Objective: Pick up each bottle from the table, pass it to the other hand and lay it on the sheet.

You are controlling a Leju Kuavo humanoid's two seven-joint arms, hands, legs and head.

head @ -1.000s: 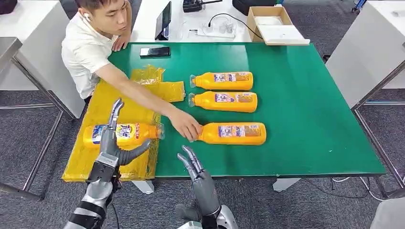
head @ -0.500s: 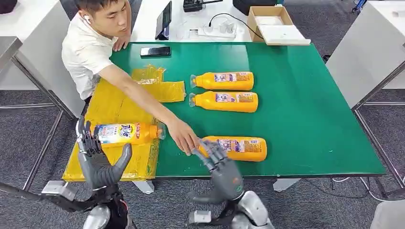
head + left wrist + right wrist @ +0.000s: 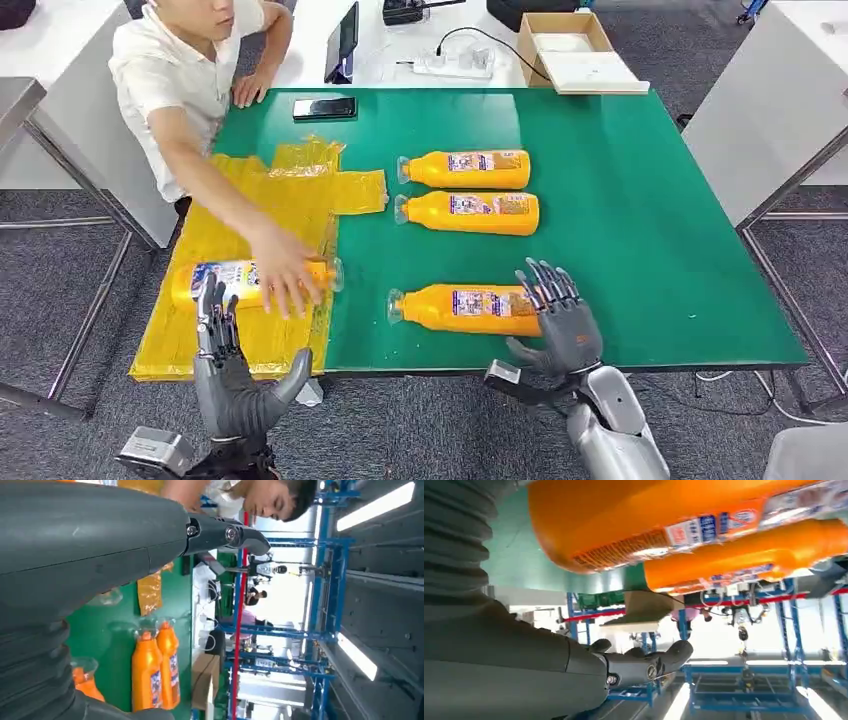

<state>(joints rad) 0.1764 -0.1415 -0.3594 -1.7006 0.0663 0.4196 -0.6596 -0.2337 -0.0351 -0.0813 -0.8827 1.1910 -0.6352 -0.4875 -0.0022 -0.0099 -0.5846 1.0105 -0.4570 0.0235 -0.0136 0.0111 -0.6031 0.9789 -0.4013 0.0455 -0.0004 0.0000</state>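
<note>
Green table (image 3: 640,250), yellow sheet (image 3: 240,215), perhaps workshop.

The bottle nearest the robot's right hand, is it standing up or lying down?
Lying down: the nearest bottle rests lengthwise on the green table.

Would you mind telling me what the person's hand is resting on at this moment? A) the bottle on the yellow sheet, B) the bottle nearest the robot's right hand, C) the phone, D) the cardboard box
A: the person's hand lies over the bottle on the yellow sheet.
</note>
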